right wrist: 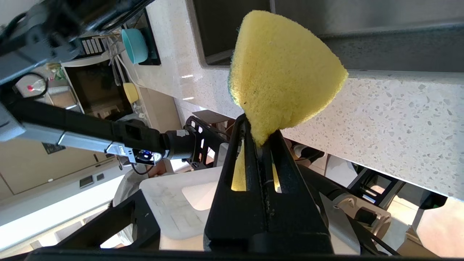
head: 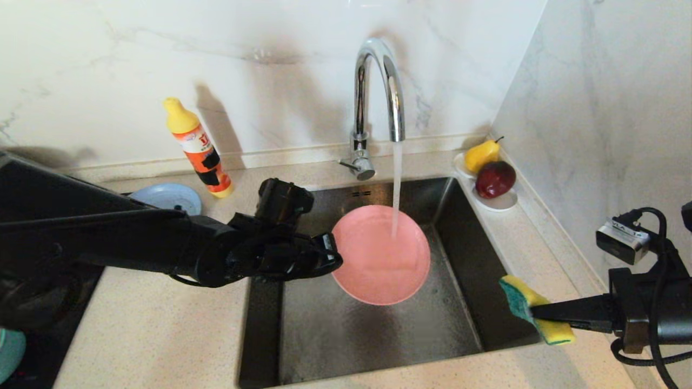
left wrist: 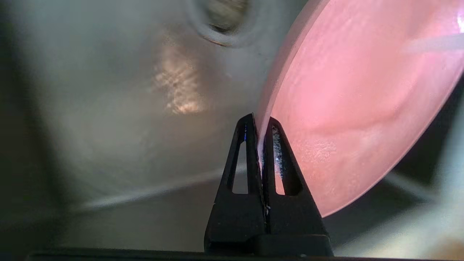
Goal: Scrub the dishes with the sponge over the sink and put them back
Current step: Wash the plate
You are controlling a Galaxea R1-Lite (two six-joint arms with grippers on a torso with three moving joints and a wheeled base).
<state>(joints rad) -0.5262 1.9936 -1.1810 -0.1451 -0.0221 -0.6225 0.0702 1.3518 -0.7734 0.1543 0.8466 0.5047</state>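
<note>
We see our left claw point(head: 328, 254) reaching in from the left over the sink point(head: 465, 302), its fingers pinched tight on the near-left rim of the salmon-pink plate point(head: 378, 265). In the left wrist view the two fingertips point(left wrist: 250, 145) clamp the thin edge of that plate point(left wrist: 362, 101) between them, with the sink's drain strainer point(left wrist: 224, 18) blurred beyond. The plate hangs tilted above the basin, and water point(head: 397, 183) from the chrome faucet point(head: 378, 92) falls onto its upper face. Our right claw point(head: 532, 312) waits at the right, over the sink's front-right corner and the table point(head: 151, 324), squeezing the sponge point(head: 532, 308) so that its yellow body bulges out past the fingers and its green layer faces the basin; the right wrist view shows the sponge point(right wrist: 282, 72) fanned out above the closed fingers. On the table left of the sink rests the grey-blue plate point(head: 172, 197), with a yellow-capped detergent bottle point(head: 199, 148) just beside it. At the back right corner a small white dish point(head: 500, 201) holds a yellow pear point(head: 481, 155) and a dark red fruit point(head: 494, 179). A teal bowl point(head: 11, 354) peeks in at the lower left edge.
</note>
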